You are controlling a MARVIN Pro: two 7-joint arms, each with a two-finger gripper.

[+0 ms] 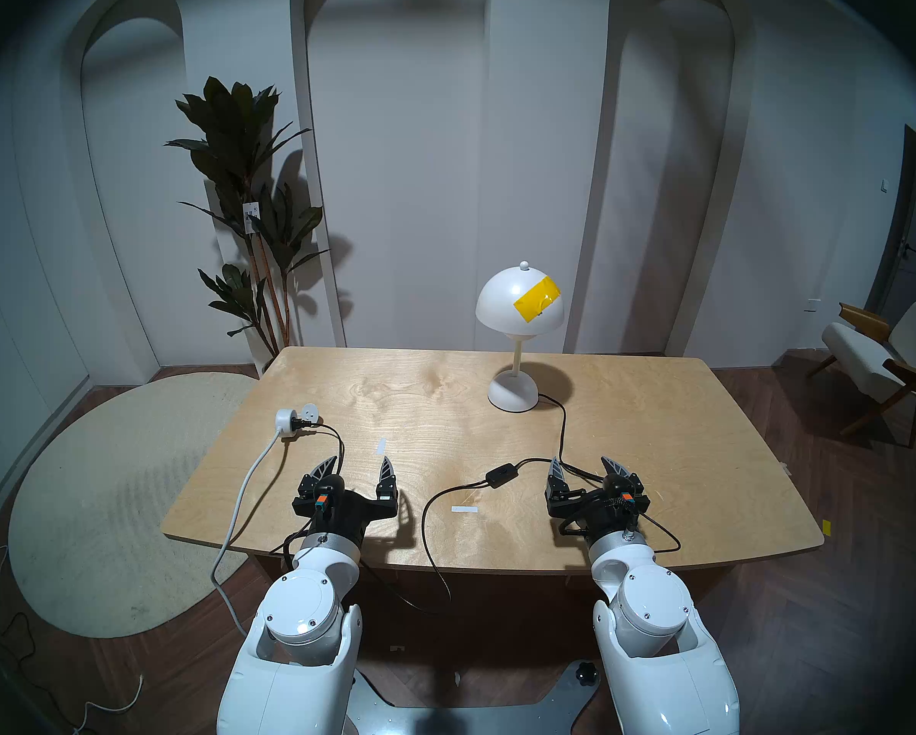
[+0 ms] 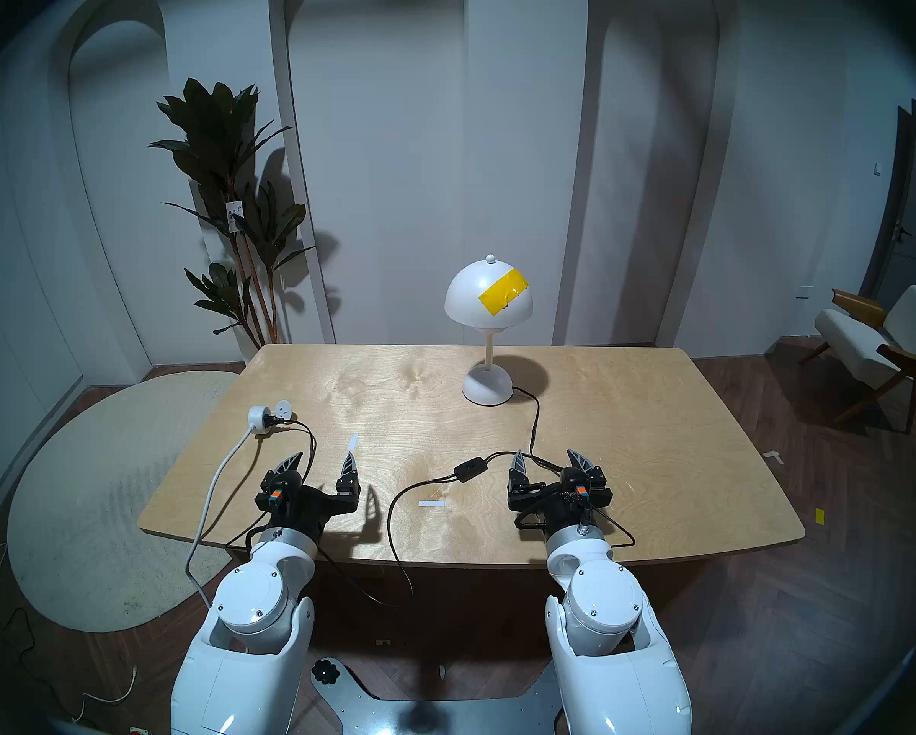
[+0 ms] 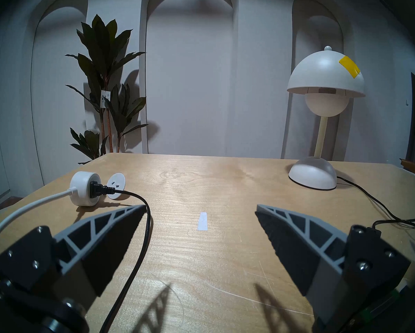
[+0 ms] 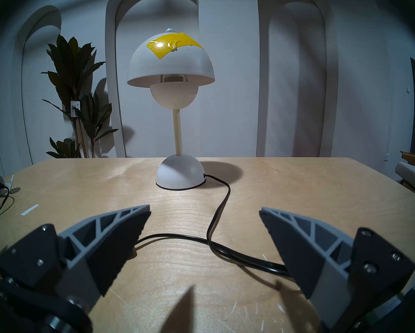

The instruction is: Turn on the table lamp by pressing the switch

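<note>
Both sets of jaws stand spread and hold nothing, the right gripper [image 1: 588, 466] low over the black cord [image 4: 219, 205] and the left gripper [image 1: 359, 466] hovering near the round white power socket [image 1: 288, 418]; the switch [image 1: 501, 474], a small black oblong on that cord, lies flat on the wooden table [image 1: 683, 453] just to the left of the right gripper. I'd guess it is light, hard and prone to skid, so it wants one fingertip pressed straight down on its top, not a pinch; the table lamp [image 1: 519, 315], white dome with a yellow tape patch, slim cream stem and rounded base, stands unlit at the far side.
</note>
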